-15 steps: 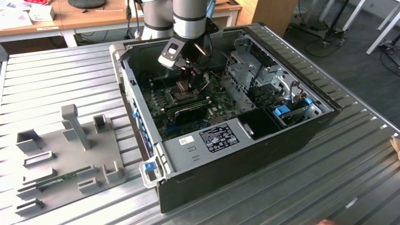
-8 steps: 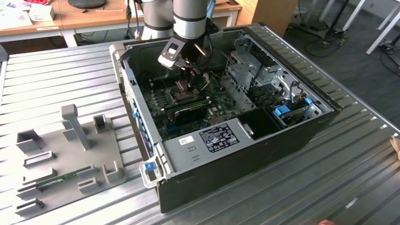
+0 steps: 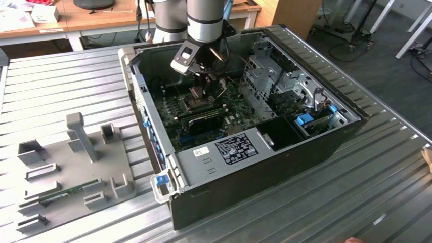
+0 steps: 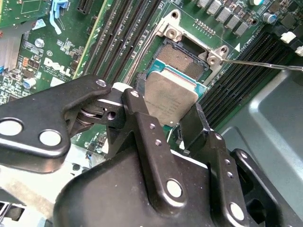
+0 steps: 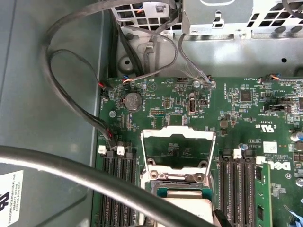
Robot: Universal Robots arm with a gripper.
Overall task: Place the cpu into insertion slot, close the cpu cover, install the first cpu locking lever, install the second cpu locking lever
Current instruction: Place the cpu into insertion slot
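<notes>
Pale silver-beige square cpu (image 4: 171,94) sits clamped in the black two-finger gripper (image 4: 168,113). It is tilted, with one edge over the dark square insertion slot (image 4: 182,60) in the green circuit board (image 4: 232,40), and is not seated. Step one of four, I'd say; seating calls for levelling and squaring the chip to the recess. Count: one cpu, one slot, one thin silver cpu cover (image 5: 179,134) standing open, one wire locking lever (image 4: 255,63) free.

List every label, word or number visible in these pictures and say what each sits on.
Black label on the computer case, inner metal cover: too small to read.
Small white sticker beside it: too small to read.
White brand mark on the circuit board: a brand name, not quoted.
Wall sticker on the case wall, first wrist view: blurred, cut off.
Marking on the cpu: too faint.
</notes>
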